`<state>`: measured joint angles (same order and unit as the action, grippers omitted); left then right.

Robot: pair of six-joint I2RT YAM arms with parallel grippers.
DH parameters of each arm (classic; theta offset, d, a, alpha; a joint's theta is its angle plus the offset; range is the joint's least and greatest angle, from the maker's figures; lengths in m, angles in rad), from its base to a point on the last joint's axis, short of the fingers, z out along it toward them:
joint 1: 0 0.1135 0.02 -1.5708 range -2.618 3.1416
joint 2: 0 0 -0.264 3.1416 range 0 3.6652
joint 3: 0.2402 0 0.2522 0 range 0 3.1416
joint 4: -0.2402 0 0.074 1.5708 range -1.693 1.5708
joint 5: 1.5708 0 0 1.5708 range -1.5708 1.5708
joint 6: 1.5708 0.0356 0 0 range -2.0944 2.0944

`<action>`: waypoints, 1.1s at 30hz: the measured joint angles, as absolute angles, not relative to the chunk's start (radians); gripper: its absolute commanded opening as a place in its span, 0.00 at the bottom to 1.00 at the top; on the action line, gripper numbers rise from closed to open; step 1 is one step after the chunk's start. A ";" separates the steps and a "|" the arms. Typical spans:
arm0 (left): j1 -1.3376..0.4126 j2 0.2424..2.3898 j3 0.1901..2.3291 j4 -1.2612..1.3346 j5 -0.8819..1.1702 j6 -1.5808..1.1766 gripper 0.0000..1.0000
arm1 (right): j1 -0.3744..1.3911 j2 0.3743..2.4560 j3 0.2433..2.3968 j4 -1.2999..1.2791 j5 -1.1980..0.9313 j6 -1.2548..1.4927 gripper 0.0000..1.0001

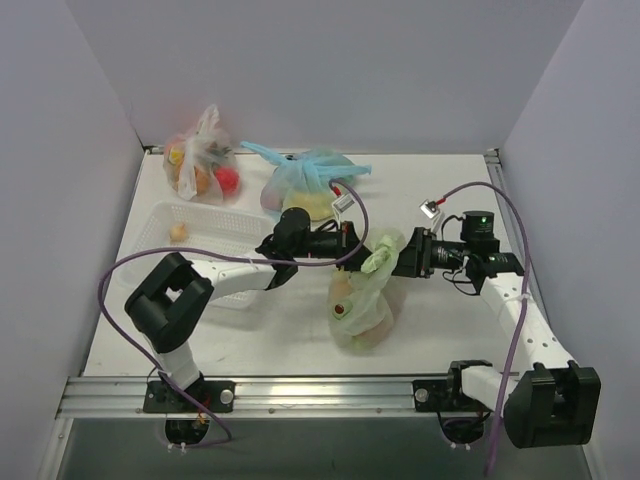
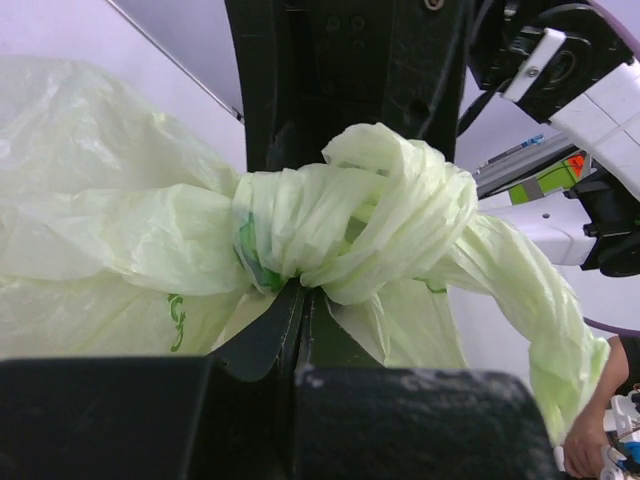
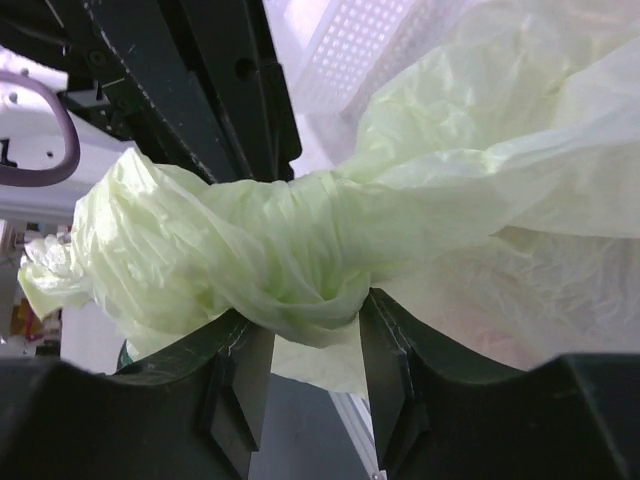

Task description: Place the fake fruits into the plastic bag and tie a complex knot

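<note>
The pale green plastic bag (image 1: 362,305) lies mid-table with a thick knot (image 1: 383,252) at its top. Fake fruits (image 1: 343,306) show dimly through its wall. One small orange fruit (image 1: 179,232) lies in the white basket. My left gripper (image 1: 352,243) comes from the left and is shut on a thin fold of the bag just under the knot (image 2: 350,215), jaws pressed together (image 2: 298,295). My right gripper (image 1: 407,256) comes from the right. Its jaws (image 3: 312,335) stand part-closed, around the bottom of the knot wad (image 3: 290,255), not yet gripping it. A loose bag tail (image 2: 540,320) hangs off the knot.
A white perforated basket (image 1: 215,255) sits at the left under my left arm. A clear bag of orange and red fruit (image 1: 203,160) and a knotted light blue bag (image 1: 310,180) stand at the back. White walls close the left, back and right sides.
</note>
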<state>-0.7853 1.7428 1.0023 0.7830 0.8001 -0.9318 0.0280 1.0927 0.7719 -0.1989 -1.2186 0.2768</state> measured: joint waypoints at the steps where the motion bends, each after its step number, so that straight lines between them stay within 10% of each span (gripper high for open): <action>1: -0.789 1.748 0.999 0.784 0.801 -0.936 0.00 | 0.044 1.088 0.761 -0.197 -1.214 0.282 0.34; 10: -0.794 1.823 1.023 0.864 0.798 -0.992 0.00 | 0.142 1.062 0.716 -0.149 -1.140 0.322 0.40; 20: -0.780 1.837 1.059 0.888 0.786 -1.019 0.00 | 0.158 1.094 0.787 -0.234 -1.130 0.271 1.00; 29: -0.772 1.837 1.050 0.896 0.785 -1.020 0.00 | -0.075 1.034 0.962 -0.549 -1.182 -0.011 0.97; 33: -0.770 1.837 1.046 0.898 0.785 -1.020 0.00 | -0.153 1.038 0.970 -0.652 -1.226 -0.108 0.65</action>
<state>-0.7704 1.8366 1.0462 0.8982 0.7849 -1.0203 -0.1532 1.0382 0.9695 -0.6518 -1.2259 -0.1081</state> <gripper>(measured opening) 0.025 0.794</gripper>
